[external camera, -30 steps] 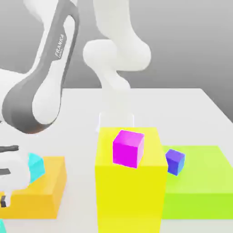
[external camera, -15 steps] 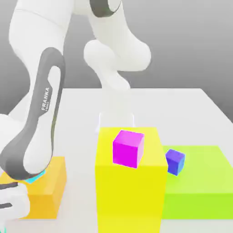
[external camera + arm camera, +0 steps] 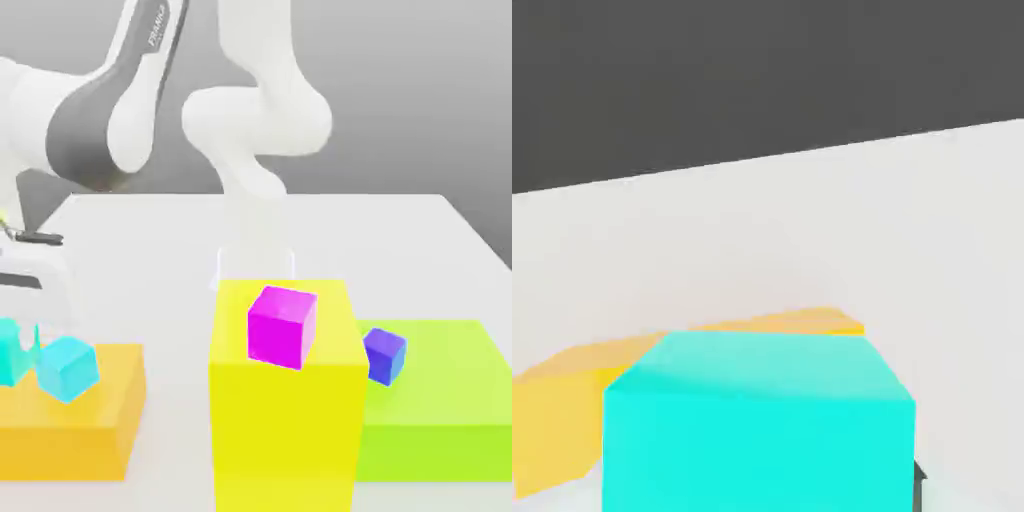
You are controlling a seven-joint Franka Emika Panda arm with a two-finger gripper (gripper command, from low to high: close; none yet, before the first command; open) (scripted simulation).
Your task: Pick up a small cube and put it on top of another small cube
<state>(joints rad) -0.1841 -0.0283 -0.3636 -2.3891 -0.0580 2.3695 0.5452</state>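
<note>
Locate the arm [image 3: 110,110] over the white table [image 3: 400,230]. In the exterior view, the yellow block [image 3: 285,420] stands at center, with the green platform [image 3: 440,400] at its 3 o'clock and the orange block [image 3: 75,430] at its 9 o'clock. That view also gives you the magenta cube [image 3: 282,326], the blue-purple cube [image 3: 384,356] and a second cyan cube [image 3: 68,368] on the orange block.

The gripper [image 3: 14,325] is closed, apparently clamping the small cube [image 3: 8,352], which hangs at 9 o'clock from the second cyan cube.

The hand view shows the small cube [image 3: 757,430] close-up. It sits level with one face square-on. Its edges are equal, so it has no long axis.
</note>
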